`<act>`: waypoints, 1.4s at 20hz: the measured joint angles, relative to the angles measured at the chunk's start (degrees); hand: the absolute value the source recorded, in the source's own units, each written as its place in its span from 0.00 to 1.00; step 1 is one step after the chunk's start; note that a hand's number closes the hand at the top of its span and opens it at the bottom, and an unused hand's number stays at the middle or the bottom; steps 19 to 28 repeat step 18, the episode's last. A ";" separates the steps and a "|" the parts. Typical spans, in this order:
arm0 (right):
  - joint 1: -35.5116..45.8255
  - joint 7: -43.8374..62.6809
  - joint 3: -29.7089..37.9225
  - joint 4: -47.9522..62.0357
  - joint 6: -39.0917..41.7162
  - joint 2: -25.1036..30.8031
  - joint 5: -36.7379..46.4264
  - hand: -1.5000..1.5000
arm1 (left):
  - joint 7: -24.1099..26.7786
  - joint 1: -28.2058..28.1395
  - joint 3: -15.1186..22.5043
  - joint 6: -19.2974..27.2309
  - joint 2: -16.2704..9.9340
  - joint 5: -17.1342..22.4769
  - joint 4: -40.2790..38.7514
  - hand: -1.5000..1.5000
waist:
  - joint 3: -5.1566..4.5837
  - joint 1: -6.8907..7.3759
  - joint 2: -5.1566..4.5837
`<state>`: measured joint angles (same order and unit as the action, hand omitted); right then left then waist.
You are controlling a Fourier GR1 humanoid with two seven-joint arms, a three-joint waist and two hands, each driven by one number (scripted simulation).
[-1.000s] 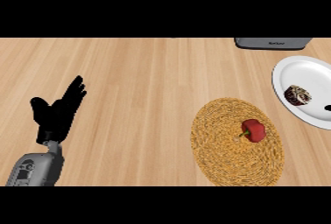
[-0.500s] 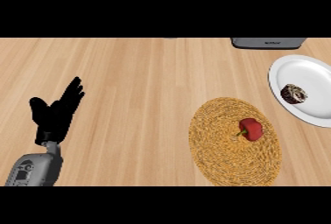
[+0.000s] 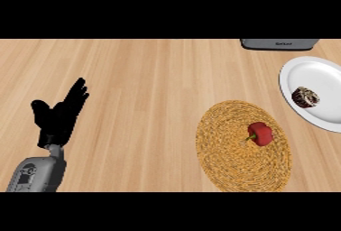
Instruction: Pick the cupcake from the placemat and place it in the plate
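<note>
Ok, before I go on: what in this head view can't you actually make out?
- Right hand: in no part of the head view, so its state is unknown.
- Plate: its right side is cut off by the picture's edge.
- Cupcake on the plate: too small to make out fine detail.
- Grey appliance: cut off at the top, its label too small to read.
- Left hand: open at the left, a flat black shape hiding the counter beneath.

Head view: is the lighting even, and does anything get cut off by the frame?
Head view: light is even, with no glare on the white plate; the plate and the grey object at top are cropped by the edges; the left hand shows fully.
</note>
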<state>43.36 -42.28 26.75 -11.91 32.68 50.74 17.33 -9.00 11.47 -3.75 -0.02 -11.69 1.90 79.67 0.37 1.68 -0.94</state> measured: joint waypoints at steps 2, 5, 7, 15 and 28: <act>-0.44 0.37 0.25 -0.25 0.31 0.56 -0.71 0.00 | 0.43 -0.03 0.04 0.02 0.08 -0.20 -0.49 0.50 | 0.04 0.11 -0.16; -1.75 0.10 0.21 -0.95 0.04 0.69 -1.37 0.00 | 0.25 0.42 -0.49 -0.50 -0.39 0.27 -0.93 0.50 | 0.08 0.19 -0.23; -2.01 0.32 0.40 -1.20 -0.19 1.07 -1.96 0.00 | 0.20 0.53 -0.48 -0.61 -0.36 0.37 -0.81 0.50 | 0.11 0.44 -0.29; -4.56 0.29 0.17 -2.25 -0.77 3.11 -3.21 0.00 | 0.56 0.29 -0.11 -0.44 0.18 0.12 -0.41 0.50 | 0.24 0.91 -0.51; -5.49 0.58 -0.43 -2.53 -0.50 4.11 -3.19 0.00 | 0.74 0.63 0.21 0.05 0.76 -0.26 -0.74 0.50 | 0.27 0.76 -0.58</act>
